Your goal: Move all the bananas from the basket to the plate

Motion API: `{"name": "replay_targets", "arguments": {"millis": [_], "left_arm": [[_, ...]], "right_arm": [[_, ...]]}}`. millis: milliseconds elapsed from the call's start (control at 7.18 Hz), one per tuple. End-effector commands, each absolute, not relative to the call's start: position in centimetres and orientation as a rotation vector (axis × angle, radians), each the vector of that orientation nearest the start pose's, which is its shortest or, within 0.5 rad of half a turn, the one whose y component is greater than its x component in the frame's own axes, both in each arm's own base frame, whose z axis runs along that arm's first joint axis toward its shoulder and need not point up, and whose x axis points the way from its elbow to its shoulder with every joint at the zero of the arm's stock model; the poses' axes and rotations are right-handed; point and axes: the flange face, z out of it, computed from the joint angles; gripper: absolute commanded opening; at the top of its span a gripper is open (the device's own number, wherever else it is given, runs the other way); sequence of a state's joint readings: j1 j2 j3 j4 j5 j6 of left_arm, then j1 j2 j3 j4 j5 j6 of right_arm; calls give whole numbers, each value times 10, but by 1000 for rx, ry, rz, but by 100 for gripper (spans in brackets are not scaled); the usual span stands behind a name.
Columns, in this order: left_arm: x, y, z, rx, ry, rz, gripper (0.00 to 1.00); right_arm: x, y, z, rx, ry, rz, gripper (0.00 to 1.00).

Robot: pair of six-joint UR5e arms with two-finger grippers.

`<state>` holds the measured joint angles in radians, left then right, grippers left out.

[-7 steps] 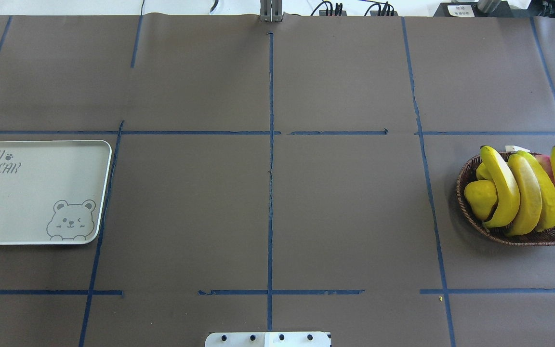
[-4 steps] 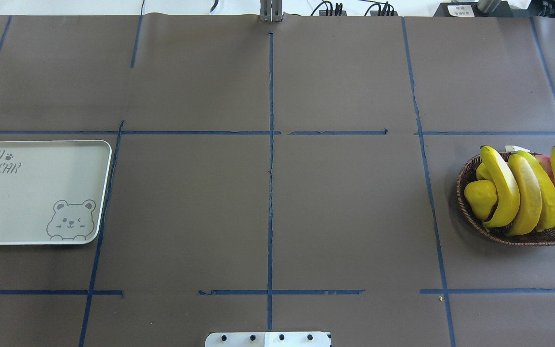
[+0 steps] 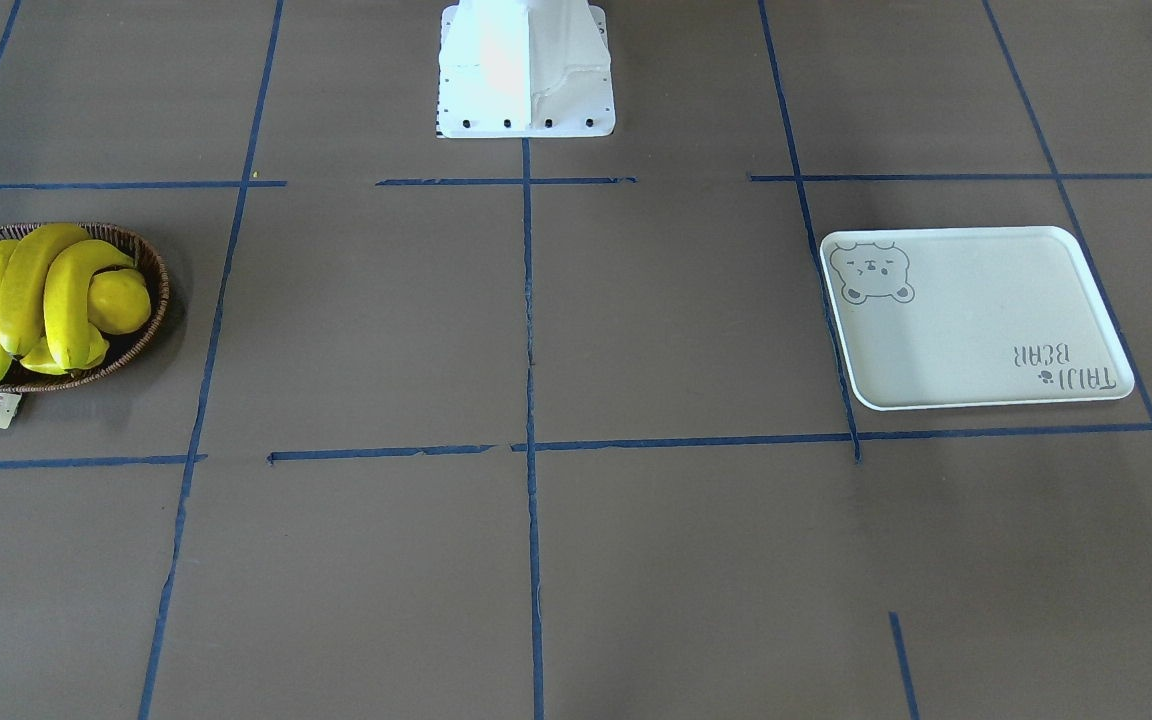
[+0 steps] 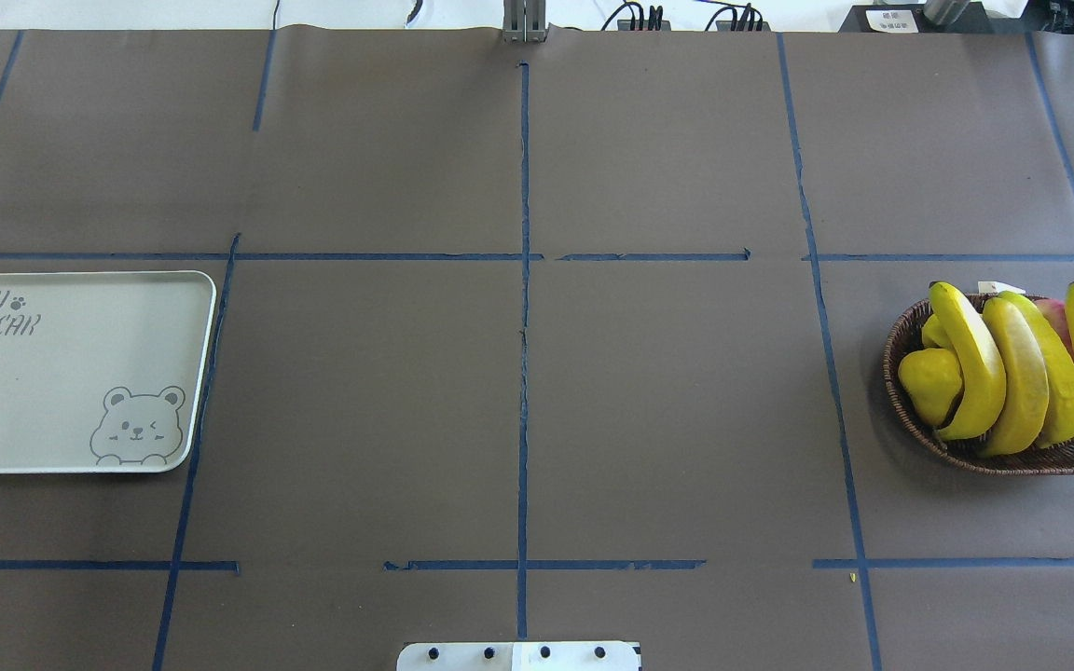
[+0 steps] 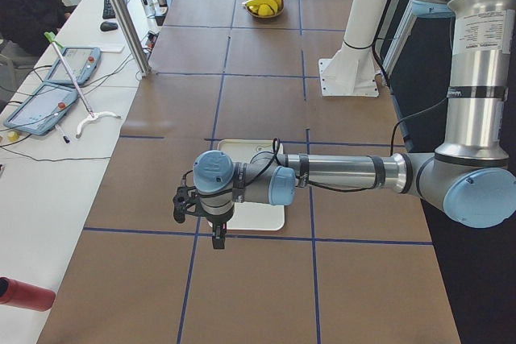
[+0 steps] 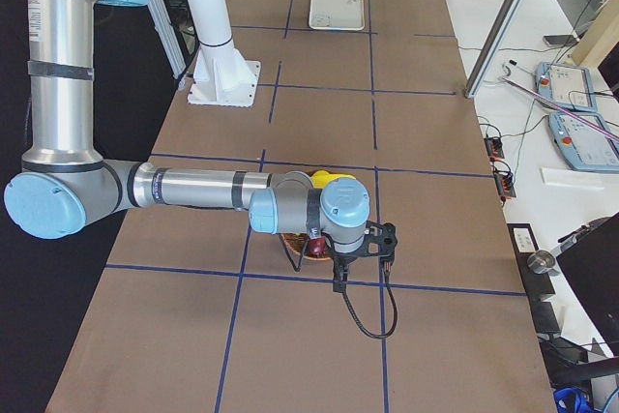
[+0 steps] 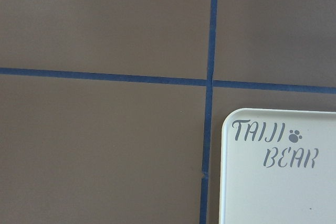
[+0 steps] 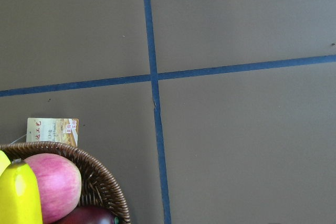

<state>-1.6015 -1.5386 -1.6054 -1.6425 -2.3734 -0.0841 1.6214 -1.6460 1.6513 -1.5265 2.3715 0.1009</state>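
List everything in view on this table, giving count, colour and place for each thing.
bananas: four, yellow, in the basket
basket: one, dark-brown wicker, robot's right end of table
pear-like fruit: two, yellow, in basket beside bananas
apple: one, pink-red, in basket, partly behind bananas
paper tag: one, pale, on table beside basket
plate: one, cream, robot's left end of table
tape lines: several, blue, crossing the brown table
left arm: one, silver-blue, left tool near plate, state unclear
right arm: one, silver-blue, right tool near basket, state unclear
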Motion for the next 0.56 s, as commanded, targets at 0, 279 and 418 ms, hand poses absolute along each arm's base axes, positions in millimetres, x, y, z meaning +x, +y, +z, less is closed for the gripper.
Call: {"name": "replay_targets", "arguments": {"millis": [0,279,418], "left_arm": [[-76,-481,648,54,805,-75,100],[-76,-481,648,54,805,-75,100],[-76,-481,646,50,805,-79,100]], "right_arm": [[85,-460,648,28,-802,123,100],[75,-465,628,54,-850,94,100],[60,-469,604,74,-858,52,100]]}}
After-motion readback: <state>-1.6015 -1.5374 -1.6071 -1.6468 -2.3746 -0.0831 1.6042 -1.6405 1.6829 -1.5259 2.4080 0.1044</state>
